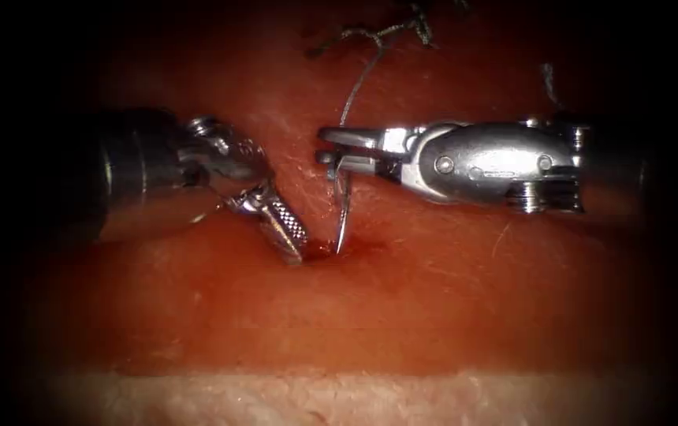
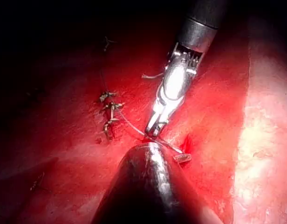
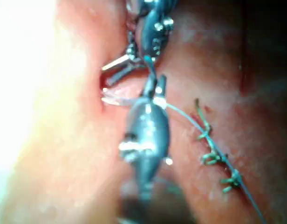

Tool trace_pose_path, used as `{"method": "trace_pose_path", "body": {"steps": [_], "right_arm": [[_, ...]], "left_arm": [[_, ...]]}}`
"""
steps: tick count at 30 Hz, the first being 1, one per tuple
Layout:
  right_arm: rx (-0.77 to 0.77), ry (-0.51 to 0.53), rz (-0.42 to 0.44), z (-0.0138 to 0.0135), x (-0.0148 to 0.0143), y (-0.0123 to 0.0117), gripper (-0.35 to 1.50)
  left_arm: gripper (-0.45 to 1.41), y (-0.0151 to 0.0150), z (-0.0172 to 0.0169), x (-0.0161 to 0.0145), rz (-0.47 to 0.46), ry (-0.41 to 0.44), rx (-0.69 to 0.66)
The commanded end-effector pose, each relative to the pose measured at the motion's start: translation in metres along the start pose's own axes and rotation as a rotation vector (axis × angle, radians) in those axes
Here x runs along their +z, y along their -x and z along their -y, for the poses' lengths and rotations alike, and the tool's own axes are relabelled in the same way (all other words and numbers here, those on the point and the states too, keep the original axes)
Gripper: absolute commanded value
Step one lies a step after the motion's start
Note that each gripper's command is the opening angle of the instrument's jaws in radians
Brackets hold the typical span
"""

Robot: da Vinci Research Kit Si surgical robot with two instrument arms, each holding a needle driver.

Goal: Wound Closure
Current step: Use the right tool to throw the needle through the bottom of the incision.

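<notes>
The right arm's silver needle driver has its 2 jaws clamped on the thin curved steel needle near its rear end; the needle's tip meets the wet red tissue at the small cut. Dark thread trails far toward knotted stitches. The left arm's steel tool presses the tissue just left of the cut, holding nothing visible; whether its jaws are parted, I cannot tell.

room: bare tissue below both tools | in the way: needle standing between left tool and right tool; thread above
</notes>
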Motion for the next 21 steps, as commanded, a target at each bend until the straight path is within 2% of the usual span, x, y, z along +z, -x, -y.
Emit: {"method": "trace_pose_path", "body": {"steps": [1,5,11,16,21], "right_arm": [[0.000,0.002,-0.003,-0.0003,0.0006,0.0003,-0.35],[0.002,0.002,-0.003,-0.0005,0.0005,0.0004,-0.35],[0.004,0.001,-0.001,-0.0008,0.0004,0.0003,-0.35],[0.007,0.005,-0.006,-0.0010,0.0003,0.0002,-0.35],[0.008,0.005,-0.005,-0.0012,0.0003,0.0002,-0.35]], "left_arm": [[0.29,-0.0006,0.0000,0.0001,-0.003,-0.010,0.009],[0.26,-0.0004,-0.0022,0.0000,0.007,-0.045,0.027],[0.17,0.0002,-0.0045,0.0027,0.013,-0.044,0.047],[0.16,0.0001,-0.0040,0.0050,0.025,-0.047,0.047],[0.16,0.0012,-0.0021,0.0065,0.047,-0.050,0.058]]}}
